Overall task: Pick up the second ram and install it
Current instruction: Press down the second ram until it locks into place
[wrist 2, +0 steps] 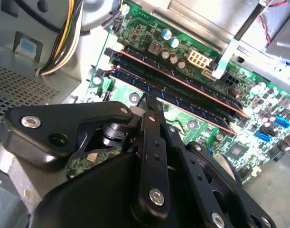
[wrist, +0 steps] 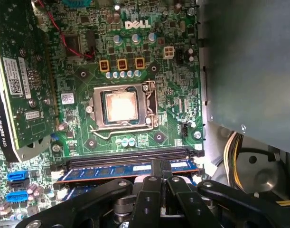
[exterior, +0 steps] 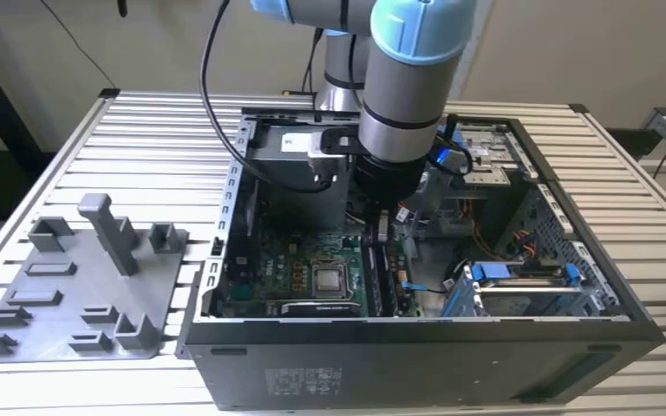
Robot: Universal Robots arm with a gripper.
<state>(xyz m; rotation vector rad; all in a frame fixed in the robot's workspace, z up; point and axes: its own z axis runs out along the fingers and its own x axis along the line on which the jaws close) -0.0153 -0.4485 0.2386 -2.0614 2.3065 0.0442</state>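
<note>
The second ram (wrist: 111, 171) is a dark-blue stick standing on edge in a memory slot of the green motherboard (wrist: 78, 80). It also shows in the second wrist view as a long blue strip (wrist 2: 135, 81). My gripper (wrist: 161, 165) has its black fingers together, and their tip is at the stick's top edge, off its middle toward the end by the loose cables. The same tip (wrist 2: 149, 99) meets the blue strip in the second wrist view. In the exterior view the gripper (exterior: 380, 232) reaches down into the open computer case (exterior: 426, 347), over the slots beside the square silver chip (exterior: 330, 279).
A second long black slot (wrist: 130, 154) runs parallel beside the ram. A grey plastic tray (exterior: 79, 295) with upright posts lies at the exterior view's left. A green card (wrist: 21, 76), yellow cables (wrist: 230, 147) and the case walls crowd the gripper.
</note>
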